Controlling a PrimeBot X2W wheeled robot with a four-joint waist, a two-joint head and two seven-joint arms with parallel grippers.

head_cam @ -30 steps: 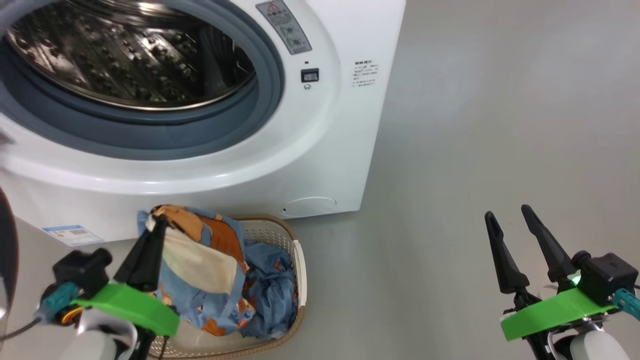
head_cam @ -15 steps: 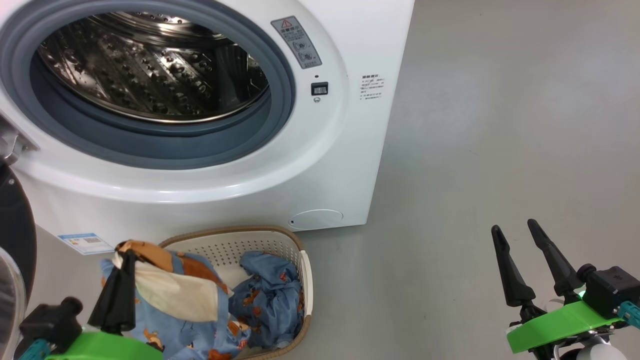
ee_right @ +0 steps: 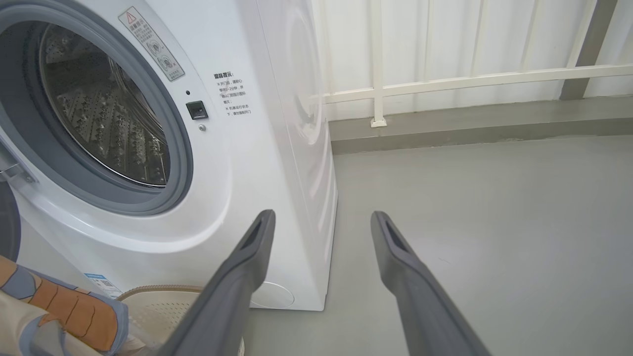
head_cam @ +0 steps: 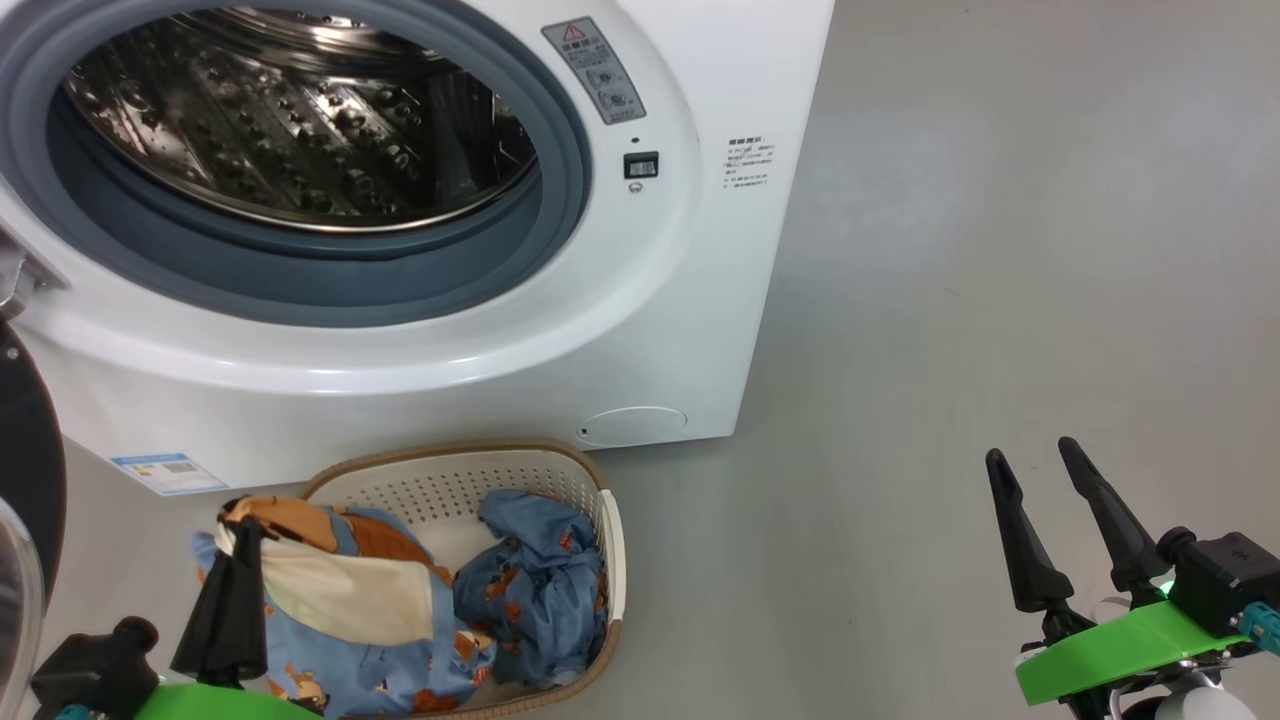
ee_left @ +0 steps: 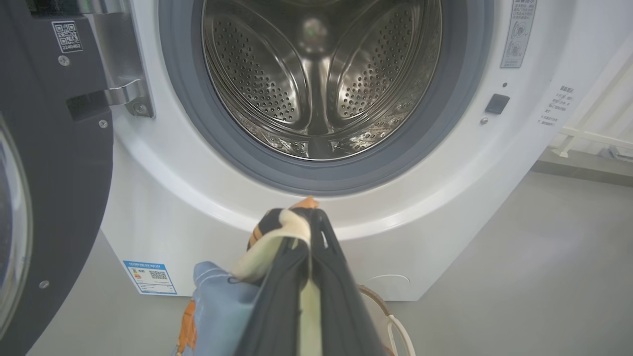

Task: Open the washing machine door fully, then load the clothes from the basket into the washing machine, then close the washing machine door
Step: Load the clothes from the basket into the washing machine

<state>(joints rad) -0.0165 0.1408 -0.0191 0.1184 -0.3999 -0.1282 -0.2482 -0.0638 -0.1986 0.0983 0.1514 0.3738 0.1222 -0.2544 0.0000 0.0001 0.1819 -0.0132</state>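
Left gripper (head_cam: 238,540) pinched tight on a cream-and-blue garment (head_cam: 340,600) — trailing folds may snag the grey door gasket (head_cam: 565,200) and pull free — right gripper (head_cam: 1030,450) gapes wide, empty.

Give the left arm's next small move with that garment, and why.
Probably raise the left gripper up and forward toward the drum: it is shut on the clothes, which hang over the basket, the washing machine door stands open, and the drum looks empty.
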